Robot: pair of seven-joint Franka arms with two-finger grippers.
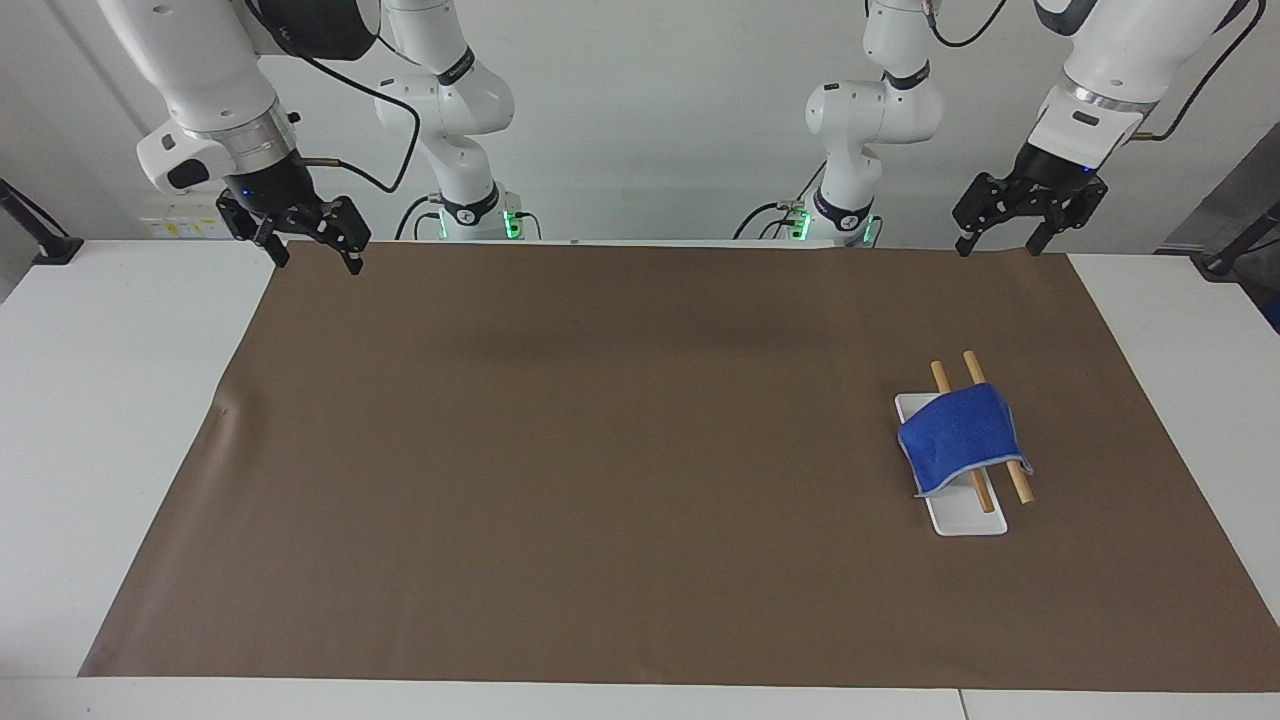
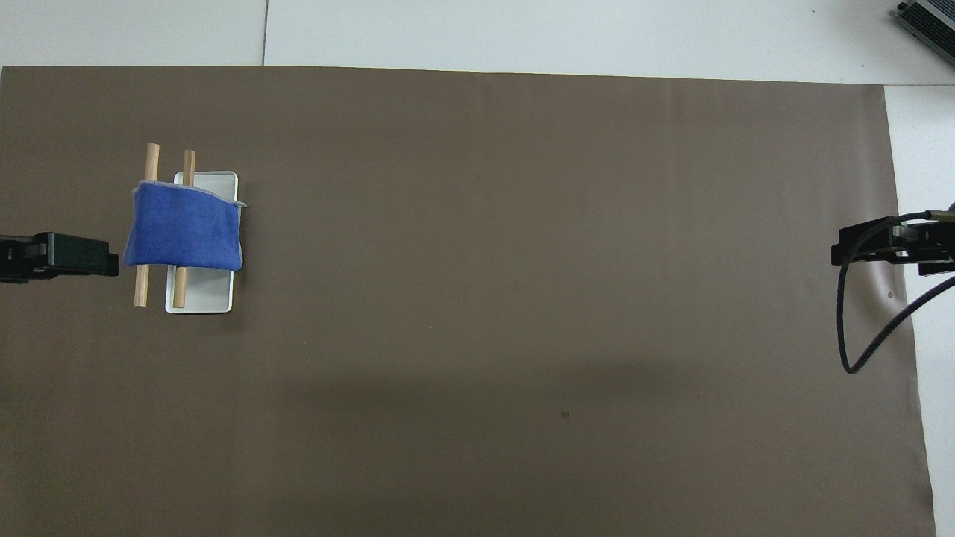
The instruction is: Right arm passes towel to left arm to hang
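Note:
The blue towel (image 1: 958, 437) (image 2: 184, 235) lies draped over two wooden rods (image 1: 1018, 482) (image 2: 140, 287) that rest across a small white base (image 1: 965, 520) (image 2: 201, 298), toward the left arm's end of the table. My left gripper (image 1: 998, 250) (image 2: 56, 256) hangs open in the air over the brown mat's edge at the robots' end, well apart from the towel. At the right arm's end of that same edge, my right gripper (image 1: 318, 262) (image 2: 891, 250) is raised and open too. Neither holds anything.
A brown mat (image 1: 600, 450) (image 2: 522, 298) covers most of the white table (image 1: 100, 400). A black cable (image 2: 858, 350) loops down from the right wrist. A grey device corner (image 2: 929, 19) shows at the table's farthest corner.

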